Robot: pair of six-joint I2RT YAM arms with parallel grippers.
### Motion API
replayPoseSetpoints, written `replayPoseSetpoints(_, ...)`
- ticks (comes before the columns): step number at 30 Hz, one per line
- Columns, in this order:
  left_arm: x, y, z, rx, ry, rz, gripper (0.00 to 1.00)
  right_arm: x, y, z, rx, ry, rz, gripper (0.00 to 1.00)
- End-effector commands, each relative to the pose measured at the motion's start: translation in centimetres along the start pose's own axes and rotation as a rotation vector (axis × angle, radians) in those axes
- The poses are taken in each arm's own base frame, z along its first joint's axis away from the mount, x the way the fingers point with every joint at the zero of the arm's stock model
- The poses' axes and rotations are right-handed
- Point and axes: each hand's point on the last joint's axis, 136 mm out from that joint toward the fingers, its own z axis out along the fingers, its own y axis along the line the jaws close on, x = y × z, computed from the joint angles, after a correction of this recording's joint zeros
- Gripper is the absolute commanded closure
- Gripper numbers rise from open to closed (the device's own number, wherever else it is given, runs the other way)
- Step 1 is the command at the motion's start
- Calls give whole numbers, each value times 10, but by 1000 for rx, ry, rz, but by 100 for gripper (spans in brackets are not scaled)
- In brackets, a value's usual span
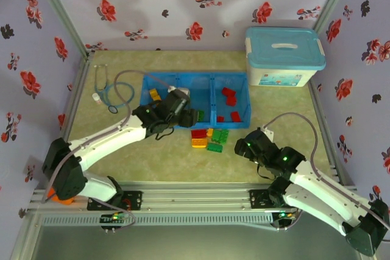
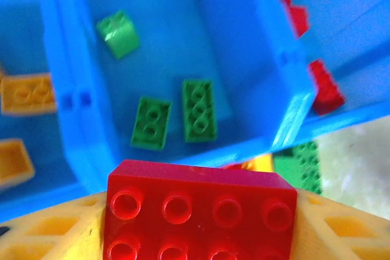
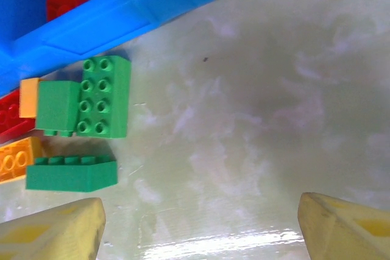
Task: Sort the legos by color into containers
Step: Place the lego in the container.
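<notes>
The red studded two-by-four plastic brick (image 2: 198, 211) was clamped in the left jaws. Its long axis ran from one yellow finger to the other, with the studs facing the wrist camera. It hung above the low bright blue plastic tray (image 1: 210, 76), over the middle compartment (image 2: 170, 47), where three green bricks (image 2: 198, 111) lay. The tray's end compartment (image 1: 242, 98), which held the red bricks, lay one wall to the right of those jaws, so the coming move looked like a short sideways carry.

The right jaws stood open and empty over the surface (image 3: 274, 89) just in front of the tray, beside loose green bricks (image 3: 103, 95). The white storage box (image 1: 280, 71) behind the tray's right end had a front label too small to read. No writing could be made out on the bricks.
</notes>
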Motion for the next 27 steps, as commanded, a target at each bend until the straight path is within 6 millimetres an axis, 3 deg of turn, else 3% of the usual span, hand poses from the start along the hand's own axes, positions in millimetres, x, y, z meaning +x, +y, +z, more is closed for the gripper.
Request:
replayPoseSetpoints(1,-26,-26,7,56,-6,84,48,-4,-12,-4,52,-26,23,17)
replayPoseSetpoints(3,-42,-41,17,94,-8,97,48,-3,-11,-4,45,-19,20,17)
replayPoseSetpoints(9,-65,-76,57,149,31,115,48,-1,-9,-5,37,-6,11,16)
replayPoseSetpoints(15,-65,-94,96,168,90,125,48,2,-8,-6,29,8,10,16)
replayPoseSetpoints(24,-74,-109,123,173,120,169,46,4,-6,-3,12,14,17,17)
replayPoseSetpoints(25,-75,-110,125,172,123,171,44,4,-5,-3,11,14,17,17)
replayPoseSetpoints(27,-79,-112,128,171,124,181,24,4,-5,-4,10,16,15,17)
